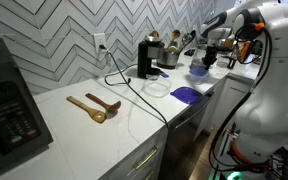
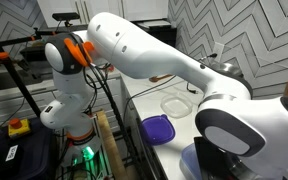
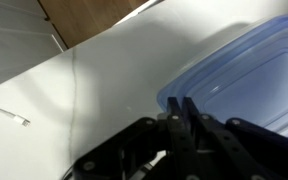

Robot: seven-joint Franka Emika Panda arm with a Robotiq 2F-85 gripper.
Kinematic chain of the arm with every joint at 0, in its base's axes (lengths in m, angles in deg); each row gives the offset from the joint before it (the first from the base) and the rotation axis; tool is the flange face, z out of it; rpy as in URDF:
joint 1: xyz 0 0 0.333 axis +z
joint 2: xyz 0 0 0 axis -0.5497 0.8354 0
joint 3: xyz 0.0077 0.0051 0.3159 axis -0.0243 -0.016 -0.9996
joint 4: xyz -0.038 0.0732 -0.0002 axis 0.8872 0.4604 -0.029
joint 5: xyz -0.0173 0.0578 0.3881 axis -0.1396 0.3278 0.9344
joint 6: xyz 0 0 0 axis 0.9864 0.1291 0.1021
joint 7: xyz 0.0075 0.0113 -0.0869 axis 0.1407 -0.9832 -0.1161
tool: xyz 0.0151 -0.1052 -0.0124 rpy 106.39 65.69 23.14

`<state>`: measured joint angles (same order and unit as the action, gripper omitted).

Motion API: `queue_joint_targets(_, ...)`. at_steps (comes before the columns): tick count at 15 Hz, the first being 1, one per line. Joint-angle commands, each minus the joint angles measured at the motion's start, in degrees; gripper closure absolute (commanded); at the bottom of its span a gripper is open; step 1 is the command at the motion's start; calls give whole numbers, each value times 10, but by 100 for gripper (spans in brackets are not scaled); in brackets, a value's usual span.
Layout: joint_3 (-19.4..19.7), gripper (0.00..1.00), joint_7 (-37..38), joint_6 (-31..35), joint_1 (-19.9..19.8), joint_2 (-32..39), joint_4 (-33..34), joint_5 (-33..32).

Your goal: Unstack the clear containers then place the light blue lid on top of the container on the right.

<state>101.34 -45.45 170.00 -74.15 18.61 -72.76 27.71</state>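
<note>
**A:** Tool state?

**B:** The gripper (image 3: 181, 102) has its fingers drawn together, so I read it as clenched. I see a thin rim held between them. It sits at the edge of the pale sky-blue plastic lid (image 3: 246, 75).

**A:** And the tubs?

**B:** The transparent round plastic containers are well apart from my gripper, near the darker blue-purple flat lid (image 1: 185, 95). I cannot tell whether they are stacked.

**A:** Risk?

**B:** If I descend with the fingers closed, I would likely carry the lid down with me.
</note>
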Motion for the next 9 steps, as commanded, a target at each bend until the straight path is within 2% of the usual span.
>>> queue_joint_targets(1,4,98,25,7,1,-5,-10,-4)
queue_joint_targets(9,6,98,74,20,4,-18,-22,2)
